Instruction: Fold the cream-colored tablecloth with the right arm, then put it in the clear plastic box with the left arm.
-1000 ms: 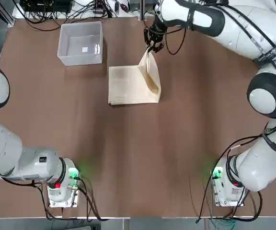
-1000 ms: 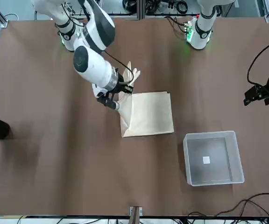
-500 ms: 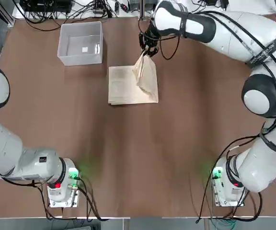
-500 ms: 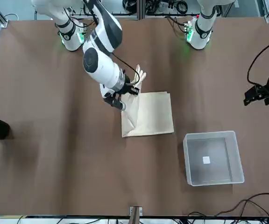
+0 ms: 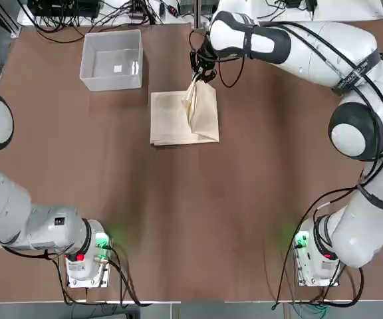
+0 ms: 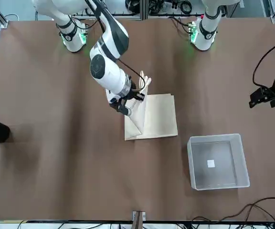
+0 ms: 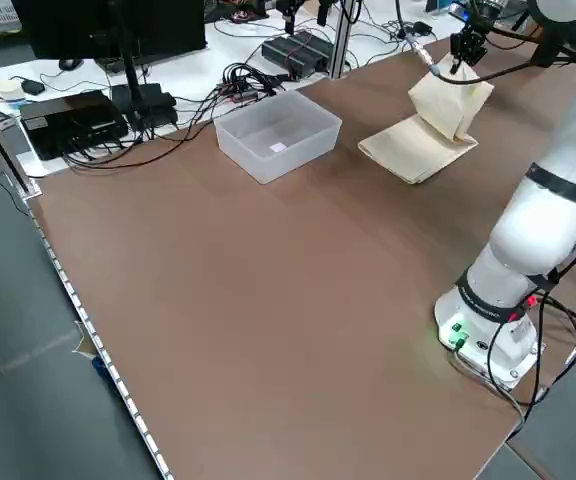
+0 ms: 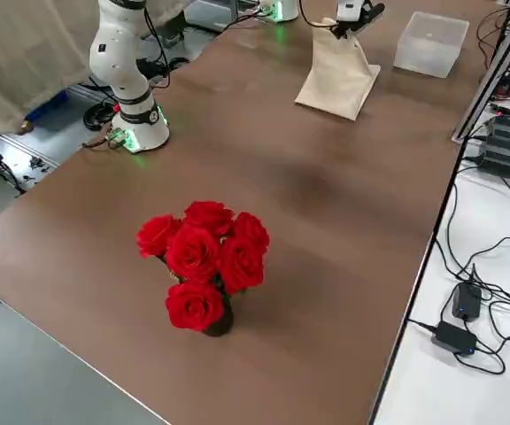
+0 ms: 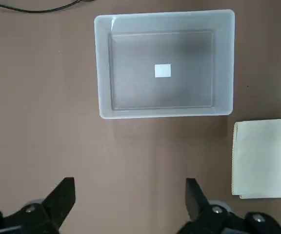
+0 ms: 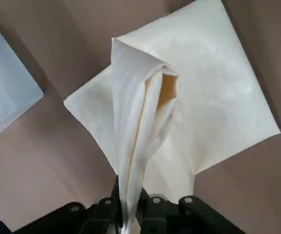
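Right claw [image 5: 200,73] pinched shut on a raised edge of the cloth [image 5: 171,119], lifting it into a peak above the table [image 5: 178,212].
Rest of cloth flat at centre, just beside the clear box [image 5: 112,60]. Left claw [image 9: 130,204] spread wide, hovering apart above box and cloth. Red roses [image 8: 204,261] well apart at the near edge.

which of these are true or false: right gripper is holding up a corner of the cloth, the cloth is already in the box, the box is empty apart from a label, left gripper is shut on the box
1. The right gripper holds up part of the cream-colored tablecloth. True.
2. The tablecloth is in the clear plastic box. False: it lies on the table beside the box.
3. The box holds only a small white label. True.
4. The left gripper is shut on the box. False: it is open, apart from the box.
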### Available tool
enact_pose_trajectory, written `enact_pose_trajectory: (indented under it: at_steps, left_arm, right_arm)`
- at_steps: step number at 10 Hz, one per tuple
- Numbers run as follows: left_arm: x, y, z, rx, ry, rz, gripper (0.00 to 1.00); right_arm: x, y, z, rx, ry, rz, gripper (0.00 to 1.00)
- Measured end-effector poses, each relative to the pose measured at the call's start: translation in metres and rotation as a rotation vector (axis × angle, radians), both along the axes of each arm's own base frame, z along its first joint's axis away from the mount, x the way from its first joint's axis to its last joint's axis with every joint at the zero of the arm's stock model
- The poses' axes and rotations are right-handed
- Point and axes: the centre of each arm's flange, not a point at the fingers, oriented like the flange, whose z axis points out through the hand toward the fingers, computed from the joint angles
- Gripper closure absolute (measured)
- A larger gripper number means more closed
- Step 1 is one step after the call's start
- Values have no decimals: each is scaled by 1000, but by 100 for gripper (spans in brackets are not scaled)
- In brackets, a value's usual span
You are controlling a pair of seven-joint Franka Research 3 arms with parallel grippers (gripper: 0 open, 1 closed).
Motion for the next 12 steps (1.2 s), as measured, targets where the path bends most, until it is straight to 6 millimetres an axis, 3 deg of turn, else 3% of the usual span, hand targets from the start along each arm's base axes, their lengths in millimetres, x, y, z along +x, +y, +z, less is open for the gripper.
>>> enact_pose_trajectory:
  at_steps: [7,12]
  left_arm:
    - [0,0,0,0,0,0,0]
    - [0,0,0,0,1,0,0]
  right_arm:
    - [0,20,-47,3,-23,-18,92]
    - [0,28,-47,13,-33,-14,92]
